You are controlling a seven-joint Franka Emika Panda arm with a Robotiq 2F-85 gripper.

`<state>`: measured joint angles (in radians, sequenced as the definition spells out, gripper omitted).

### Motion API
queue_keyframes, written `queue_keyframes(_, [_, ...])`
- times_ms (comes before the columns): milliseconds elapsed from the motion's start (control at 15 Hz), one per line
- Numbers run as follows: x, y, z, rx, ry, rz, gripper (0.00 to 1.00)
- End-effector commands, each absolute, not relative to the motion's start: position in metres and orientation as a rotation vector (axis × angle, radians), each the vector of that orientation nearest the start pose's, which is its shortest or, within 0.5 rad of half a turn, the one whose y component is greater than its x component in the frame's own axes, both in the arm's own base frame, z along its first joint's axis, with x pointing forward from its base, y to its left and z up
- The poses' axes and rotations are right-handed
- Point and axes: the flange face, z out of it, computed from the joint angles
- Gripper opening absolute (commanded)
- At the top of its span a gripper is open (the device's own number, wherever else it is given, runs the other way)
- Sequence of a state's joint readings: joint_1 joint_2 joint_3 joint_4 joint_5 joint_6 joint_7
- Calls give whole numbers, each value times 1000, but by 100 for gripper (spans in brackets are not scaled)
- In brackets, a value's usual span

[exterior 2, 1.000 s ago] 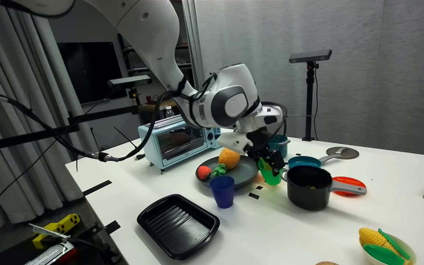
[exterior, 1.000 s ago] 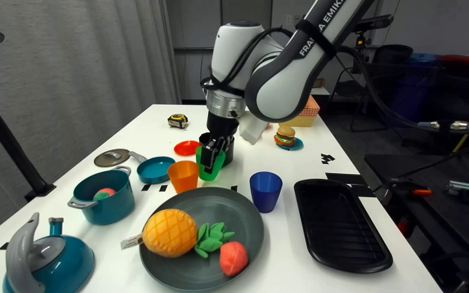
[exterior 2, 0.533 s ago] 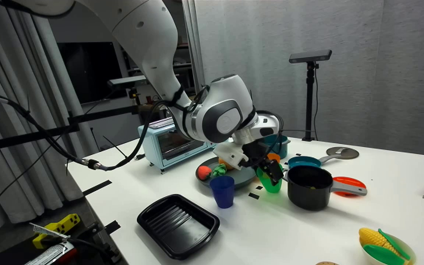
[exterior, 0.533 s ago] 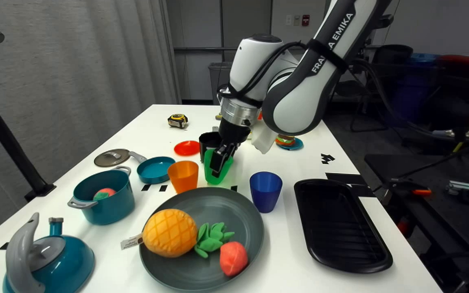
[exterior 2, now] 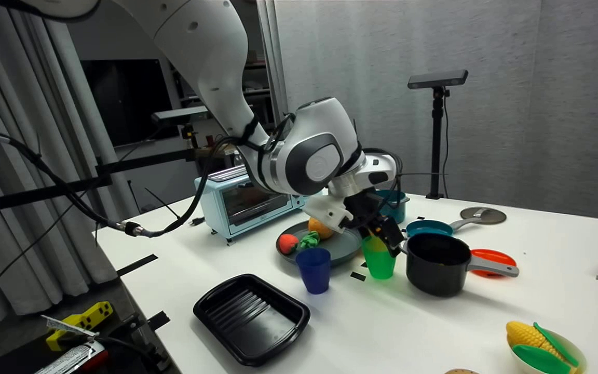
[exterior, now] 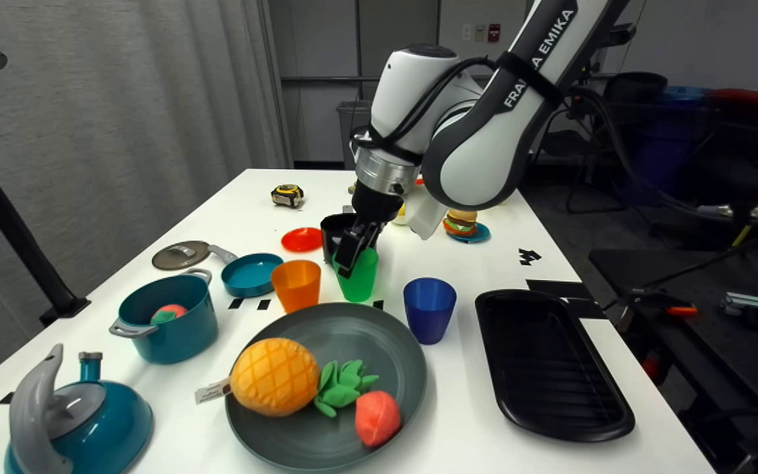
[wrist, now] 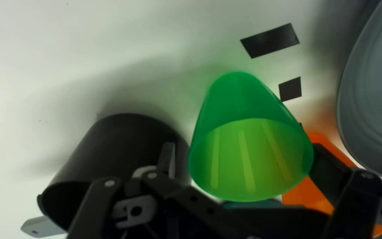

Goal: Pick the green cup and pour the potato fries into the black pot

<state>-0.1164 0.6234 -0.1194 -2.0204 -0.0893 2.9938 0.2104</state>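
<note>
The green cup (wrist: pixel 240 99) stands upright on the white table in both exterior views (exterior: pixel 360 280) (exterior 2: pixel 379 262). In the wrist view its mouth faces the camera, and pale streaks show inside; I see no clear fries there. My gripper (wrist: pixel 245 164) is open around the cup's rim. One finger is apart from the cup on the pot side; the other is at or very near the rim on the orange cup's side. The black pot (exterior 2: pixel 436 278) with a grey handle stands close beside the cup, also in the wrist view (wrist: pixel 121 142). A faint yellowish spot shows inside it.
The orange cup (exterior: pixel 297 286) stands close beside the green cup. The blue cup (exterior: pixel 429 313), the grey plate (exterior: pixel 392 339) with toy food, and the black tray (exterior: pixel 550 368) are nearby. A teal pan (exterior: pixel 251 273) and red plate (exterior 2: pixel 493 259) are near the pot.
The green cup was held tilted and came down to the table. It now stands upright, and the fingers have spread from it. The pot has shifted very slightly.
</note>
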Motion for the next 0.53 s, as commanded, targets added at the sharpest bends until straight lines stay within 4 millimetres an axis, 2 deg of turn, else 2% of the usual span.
queue_keyframes(0, [613, -136, 195, -3158, 479, -608, 100])
queue_keyframes(467, [606, -134, 243, -3146, 445, -678, 100])
